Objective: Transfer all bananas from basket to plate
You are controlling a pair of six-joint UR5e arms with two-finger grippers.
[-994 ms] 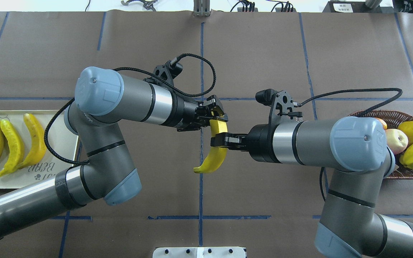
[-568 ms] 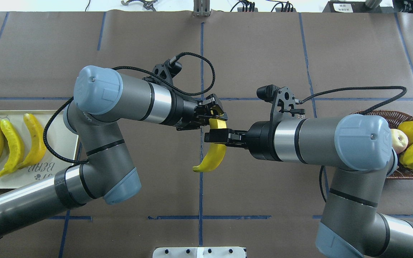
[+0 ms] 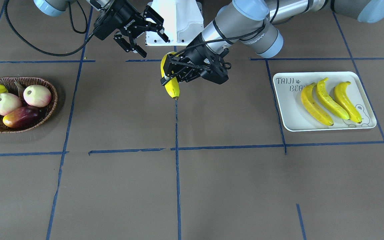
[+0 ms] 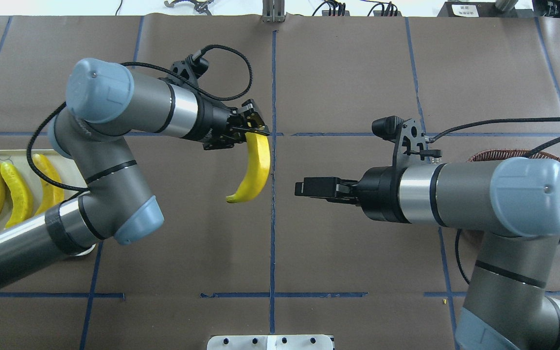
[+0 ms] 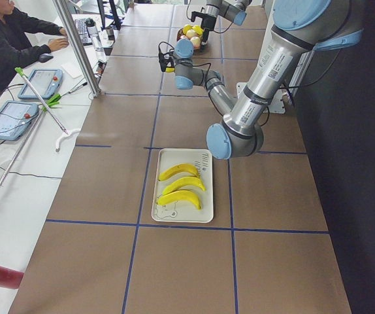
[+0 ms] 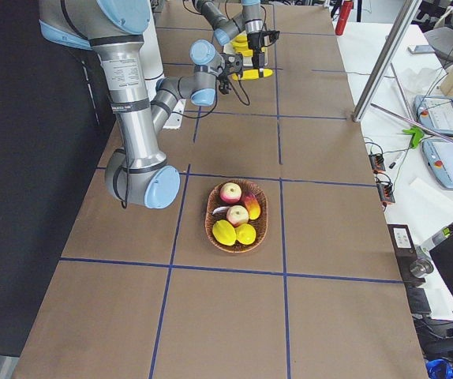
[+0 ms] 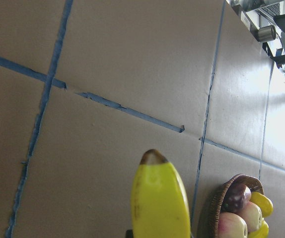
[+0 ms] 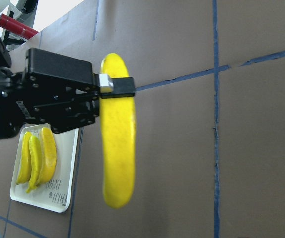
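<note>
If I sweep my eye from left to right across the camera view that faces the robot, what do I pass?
Basket → open right gripper → held banana → plate with three bananas.

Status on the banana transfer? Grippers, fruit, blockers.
Left gripper shut on banana, mid-air. Right gripper open, apart from it. Three bananas on plate, none visible in basket. Nothing lying between banana and plate.

Left end of brown counter (image 3: 212,186): off-white rectangular plate (image 3: 285,110), three curved yellow bananas (image 3: 331,102) side by side on it. Right end: woven wicker basket (image 3: 52,100). Fourth banana (image 4: 255,167) above middle, gripped by left tool (image 4: 256,130); right tool (image 4: 305,187) near, apart.
</note>
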